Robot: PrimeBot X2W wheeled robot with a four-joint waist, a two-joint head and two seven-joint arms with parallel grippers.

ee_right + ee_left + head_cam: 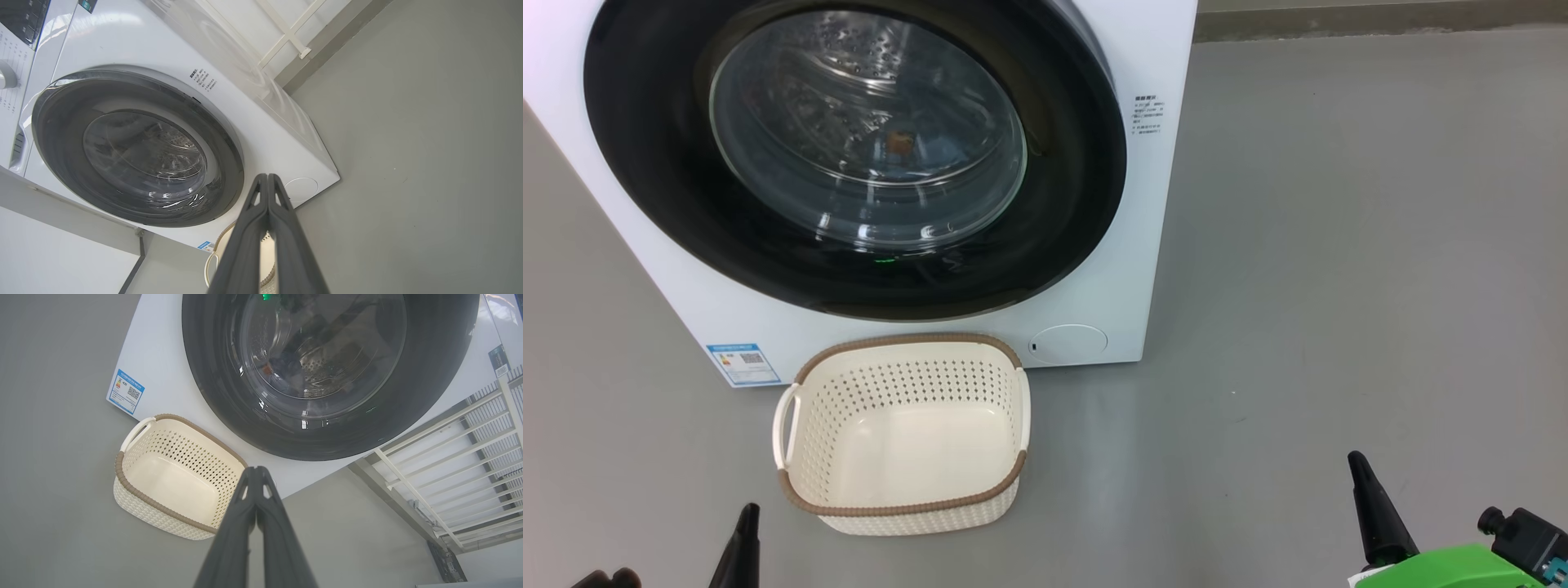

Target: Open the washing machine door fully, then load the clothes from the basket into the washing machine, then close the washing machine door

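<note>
Nearest, two grippers: left gripper (749, 513) at lower left, right gripper (1356, 464) at lower right, both clenched tight on nothing, tips over grey floor (1339, 286). Just ahead and to the right of the left one, well left of the right one, one basket (907, 384), upright on the floor, two white handles, bare cream bottom showing. Just behind its far rim, one washing machine (1164, 212), with one blue sticker (742, 363) and one round flap (1068, 343). Higher up, one washing machine door (645, 180), shut flush; behind its glass, clothes (898, 143) dimly seen as an orange speck.
</note>
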